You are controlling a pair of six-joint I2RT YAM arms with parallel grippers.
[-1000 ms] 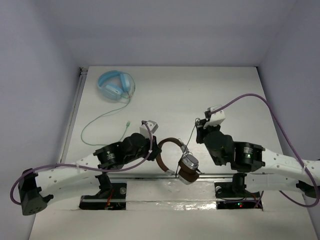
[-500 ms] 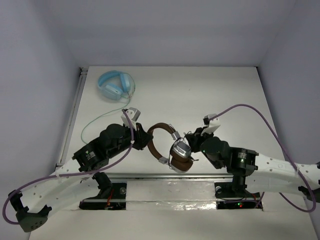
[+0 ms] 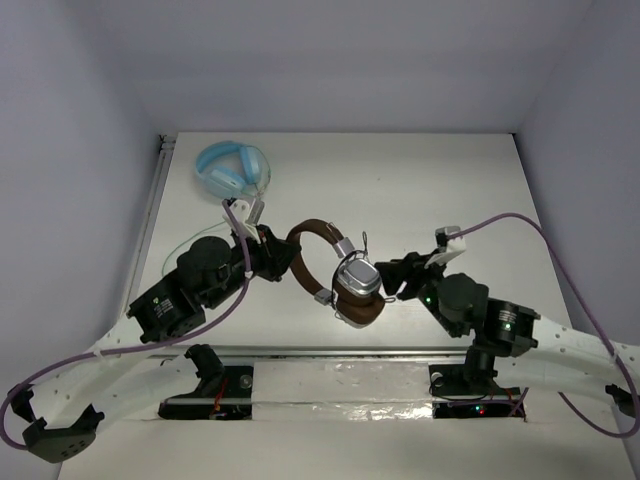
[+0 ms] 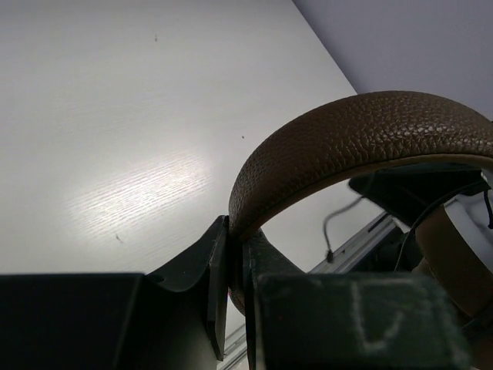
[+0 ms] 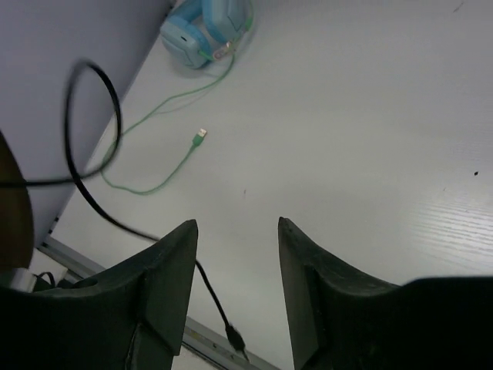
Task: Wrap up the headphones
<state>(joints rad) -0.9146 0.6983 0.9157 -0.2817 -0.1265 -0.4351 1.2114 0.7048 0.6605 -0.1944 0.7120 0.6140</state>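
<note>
Shifting the headphones (image 3: 340,270) farther from the near edge of the tabletop (image 3: 430,190), clamping the brown headband (image 4: 347,131) in the jaws of the left gripper (image 3: 286,262), holding the right gripper (image 5: 235,231) with jaws apart and empty beside the ear cups (image 3: 358,285). Ideally catching the slack black cable (image 5: 117,116) near the cup and winding snugly.

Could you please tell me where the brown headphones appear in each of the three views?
Top external: the brown headphones at the centre, slightly low.
Left wrist: their headband arcs across the right, clamped by the left gripper.
Right wrist: only a brown sliver at the left edge.
Shared landmark: the white table.
</note>
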